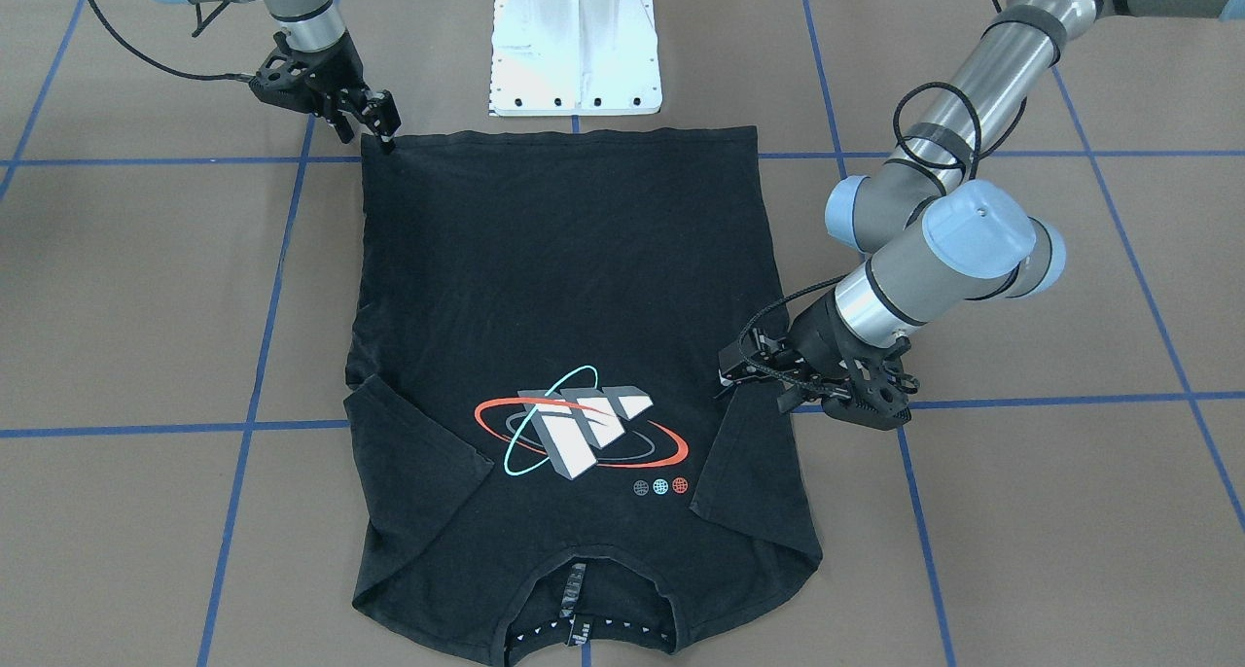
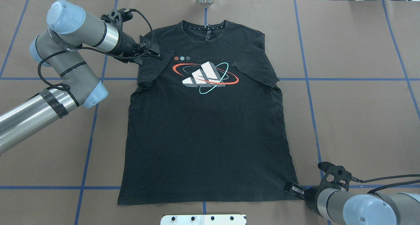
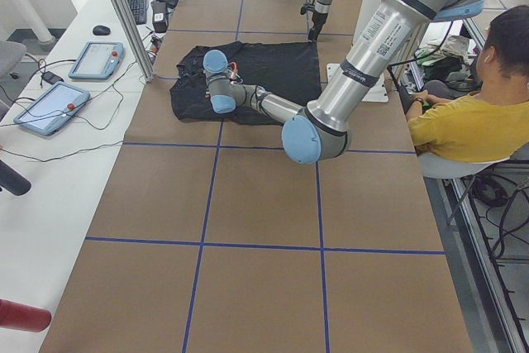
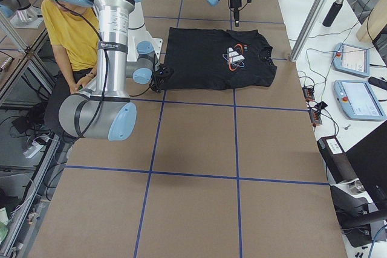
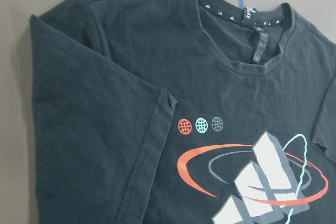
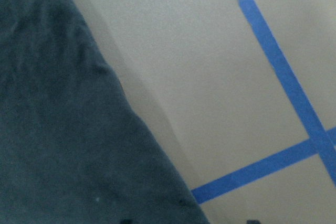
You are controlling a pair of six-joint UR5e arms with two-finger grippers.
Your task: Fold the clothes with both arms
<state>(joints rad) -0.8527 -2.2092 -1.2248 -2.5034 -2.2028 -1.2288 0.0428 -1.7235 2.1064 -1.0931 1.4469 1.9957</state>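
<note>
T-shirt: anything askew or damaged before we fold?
Nothing damaged. The black printed T-shirt lies flat, print up; both short sleeves are turned in over the chest, the one by the left claw slightly puckered.

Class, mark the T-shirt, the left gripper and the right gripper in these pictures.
T-shirt [image 2: 210, 130], overhead view, plain cloth below the print.
Left gripper [image 2: 157, 52], overhead view, between the fingertips at the sleeve.
Right gripper [image 2: 292, 188], overhead view, between the fingertips at the hem corner.

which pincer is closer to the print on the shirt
Left. The left pincer sits at the sleeve beside the print; the right pincer is at the hem corner, far from it.
</note>
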